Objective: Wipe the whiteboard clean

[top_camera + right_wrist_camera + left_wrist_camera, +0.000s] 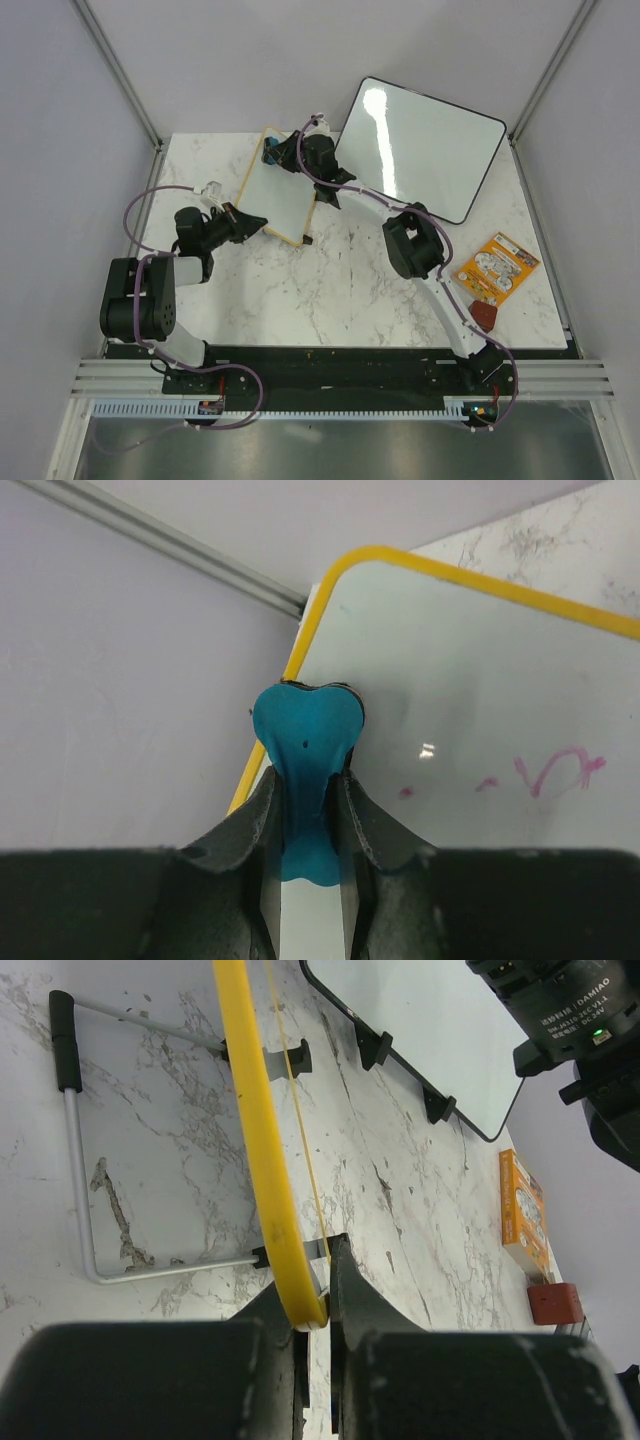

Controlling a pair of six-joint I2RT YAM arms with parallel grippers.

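We judge erasing unfinished (pink scrawl [556,772] left on the whiteboard [278,192]), left gripper [316,1306] pinching its frame, right gripper [305,792] pinching the blue eraser [305,720].

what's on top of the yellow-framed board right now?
Blue eraser, held by the right claw at the board's corner; pink marks beside it. Anything under the eraser is hidden.

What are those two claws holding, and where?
The left gripper pinches the yellow frame of the whiteboard near a corner. The right gripper holds a teal eraser by its narrow middle.
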